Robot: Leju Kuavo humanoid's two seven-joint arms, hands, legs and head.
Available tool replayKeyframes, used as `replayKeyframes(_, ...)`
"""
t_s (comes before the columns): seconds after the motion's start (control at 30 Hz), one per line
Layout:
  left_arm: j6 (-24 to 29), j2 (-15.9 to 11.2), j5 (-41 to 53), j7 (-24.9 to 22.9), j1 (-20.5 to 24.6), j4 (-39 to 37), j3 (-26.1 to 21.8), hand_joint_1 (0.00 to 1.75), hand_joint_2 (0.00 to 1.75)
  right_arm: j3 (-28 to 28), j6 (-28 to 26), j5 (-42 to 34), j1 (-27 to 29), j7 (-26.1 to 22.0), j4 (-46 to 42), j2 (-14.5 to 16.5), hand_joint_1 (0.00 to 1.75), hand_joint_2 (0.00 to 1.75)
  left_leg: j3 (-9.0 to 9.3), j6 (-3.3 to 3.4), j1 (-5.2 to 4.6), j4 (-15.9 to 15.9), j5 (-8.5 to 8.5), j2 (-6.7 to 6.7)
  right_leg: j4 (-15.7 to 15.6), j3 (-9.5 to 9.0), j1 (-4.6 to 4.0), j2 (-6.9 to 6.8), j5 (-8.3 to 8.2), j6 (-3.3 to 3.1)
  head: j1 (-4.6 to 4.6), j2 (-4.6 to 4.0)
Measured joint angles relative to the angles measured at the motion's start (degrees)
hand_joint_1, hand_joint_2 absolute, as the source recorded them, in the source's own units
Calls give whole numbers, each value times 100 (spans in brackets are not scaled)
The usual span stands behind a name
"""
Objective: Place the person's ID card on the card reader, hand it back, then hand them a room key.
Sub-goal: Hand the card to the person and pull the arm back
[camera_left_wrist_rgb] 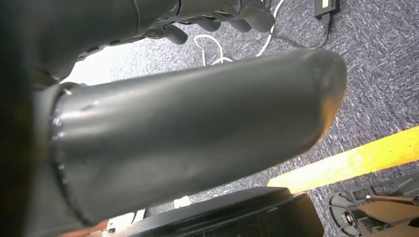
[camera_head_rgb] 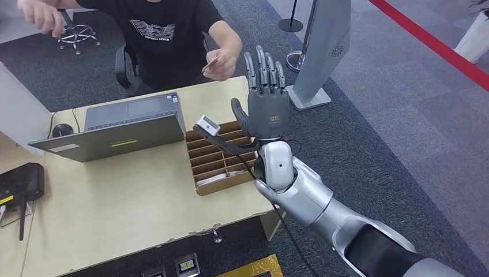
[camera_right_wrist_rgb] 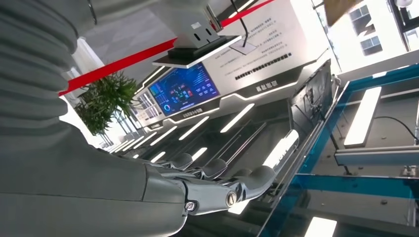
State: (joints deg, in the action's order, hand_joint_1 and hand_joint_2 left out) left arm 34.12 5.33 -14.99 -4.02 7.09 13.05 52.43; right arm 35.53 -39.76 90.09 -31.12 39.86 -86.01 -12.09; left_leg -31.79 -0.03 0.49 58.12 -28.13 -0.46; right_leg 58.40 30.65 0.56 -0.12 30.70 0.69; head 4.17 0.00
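- Head view: the right robot hand [camera_head_rgb: 266,95] is raised past the far edge of the surface [camera_head_rgb: 132,190], palm toward the seated person [camera_head_rgb: 167,34], fingers straight and slightly apart, holding nothing.
- The person's hand [camera_head_rgb: 222,62] holds the ID card [camera_head_rgb: 210,63] just beside the robot fingertips, not touching them; their other hand [camera_head_rgb: 40,14] is lifted at the far left, empty.
- On the surface sit a half-closed grey laptop [camera_head_rgb: 124,130], a cardboard divider box [camera_head_rgb: 222,156] near the right edge, and a black router [camera_head_rgb: 20,182] at the left edge. I cannot tell what the box slots contain.
- A small white-tipped device on a black cable [camera_head_rgb: 206,125] hangs by the right wrist, over the box.
- A grey kiosk stand [camera_head_rgb: 323,52] is on the carpet beyond the surface, with a red barrier belt [camera_head_rgb: 429,43] further right.
- Left wrist view: the left robot hand [camera_left_wrist_rgb: 222,17] hangs over grey carpet, its dark fingers extended with nothing visible in them; a thick grey thumb [camera_left_wrist_rgb: 197,133] dominates the frame. A yellow floor stripe [camera_left_wrist_rgb: 356,160] and white cables [camera_left_wrist_rgb: 212,47] lie below.
- Right wrist view: the right hand's fingers [camera_right_wrist_rgb: 217,170] extend straight and empty toward the ceiling lights; a blue wall screen [camera_right_wrist_rgb: 185,89] and a potted plant [camera_right_wrist_rgb: 104,106] appear, while the card and the person are out of frame.
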Motion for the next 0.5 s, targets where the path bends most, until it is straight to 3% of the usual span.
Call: replayKeyframes(0.5, 5, 0, -9, -3, 0, 0, 70, 0, 0, -13, -7, 0, 249, -36, -237, -78, 0, 175, 1, 0, 0, 0, 0, 3, 0, 2, 0, 8, 0, 0, 0, 0)
